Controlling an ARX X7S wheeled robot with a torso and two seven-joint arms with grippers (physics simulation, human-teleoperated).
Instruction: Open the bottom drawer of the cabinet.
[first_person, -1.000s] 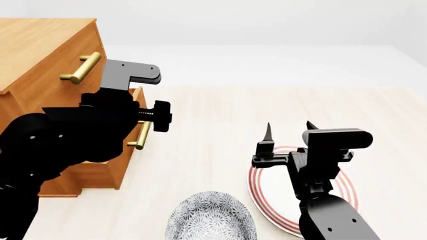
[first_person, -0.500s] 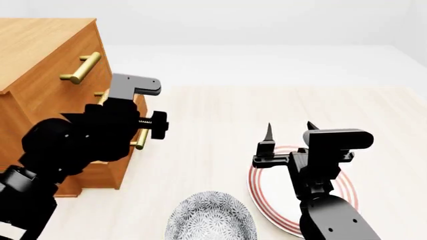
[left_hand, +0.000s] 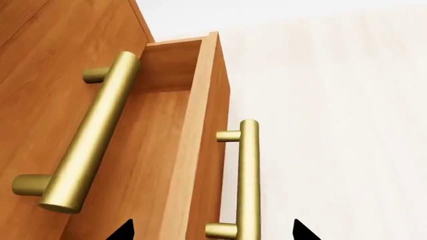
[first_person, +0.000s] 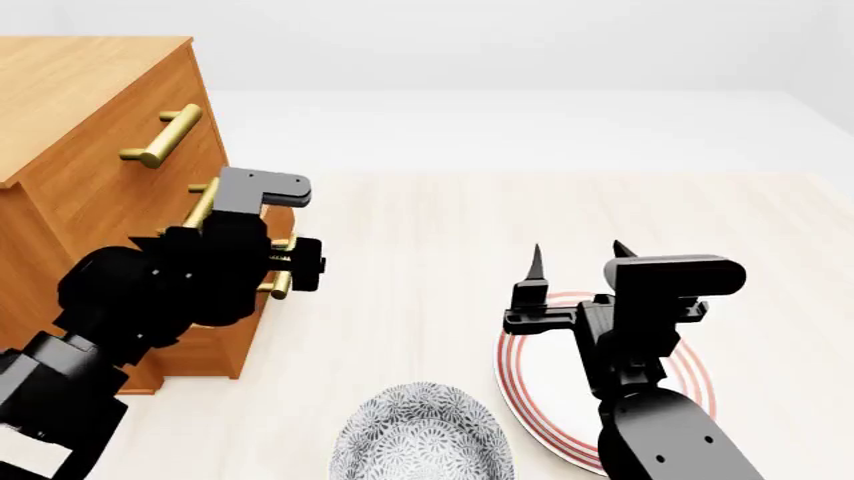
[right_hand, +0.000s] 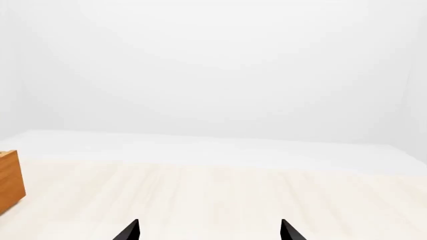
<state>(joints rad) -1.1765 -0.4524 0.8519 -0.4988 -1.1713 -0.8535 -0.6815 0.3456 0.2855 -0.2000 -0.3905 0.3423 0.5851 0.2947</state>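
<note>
Shifting since a second ago: left arm lower and nearer the body in the head view, uncovering the middle drawer's handle (first_person: 200, 204).
Left gripper (left_hand: 213, 231): spread wide, tips either side of the brass handle (left_hand: 248, 175), clamping nothing.
Bottom drawer (left_hand: 208, 125): at the foot of the cabinet (first_person: 80, 90), pulled partway out, bare inside showing behind its front; seemingly no farther out than a second ago.
Right gripper (first_person: 577, 262): likewise spread, empty, raised over the plate (first_person: 694, 385), well apart from the cabinet.
Meaning for the task: judged open already, probably only backing away left; further pulling would need a fresh grasp.
</note>
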